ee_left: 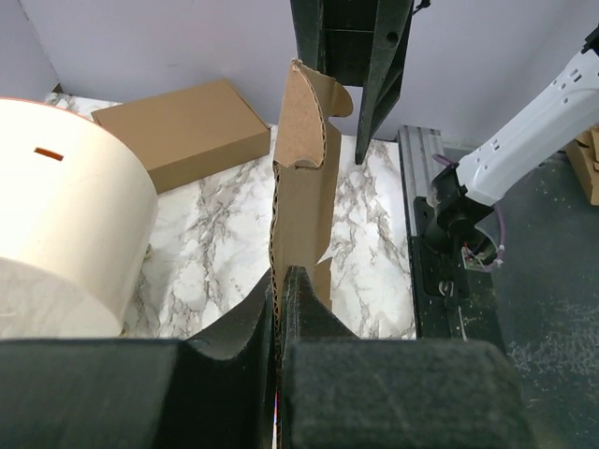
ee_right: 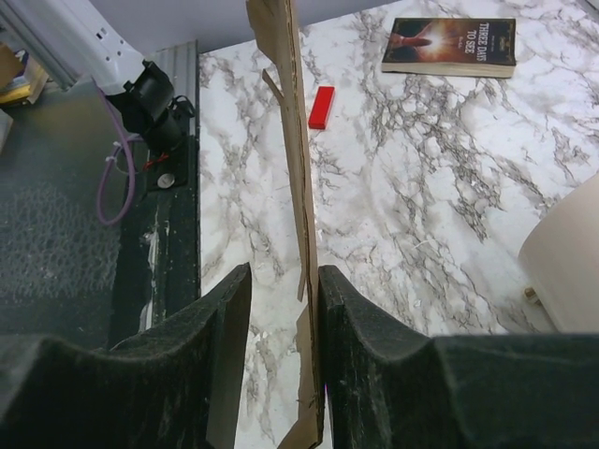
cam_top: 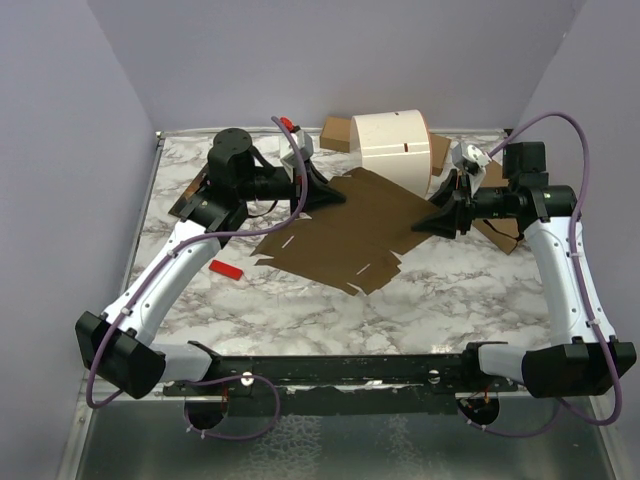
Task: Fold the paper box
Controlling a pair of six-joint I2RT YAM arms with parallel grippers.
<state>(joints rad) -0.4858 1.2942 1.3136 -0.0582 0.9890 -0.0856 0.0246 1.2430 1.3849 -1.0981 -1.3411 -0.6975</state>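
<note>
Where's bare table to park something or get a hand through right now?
Best: the near marble strip between the paper box and the base rail. Smaller patch front left, beside the red block. Crowded at the back: white roll, brown box, with the left gripper and right gripper at the sheet's edges.

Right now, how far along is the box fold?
Done: nothing yet. The box is an unfolded sheet with every flap out. In hand: the left gripper is clamped on one edge, and the right gripper straddles the opposite edge, its jaws not yet closed on it. Left: securing that second grip, then all the flap folds and tab tucking.
</note>
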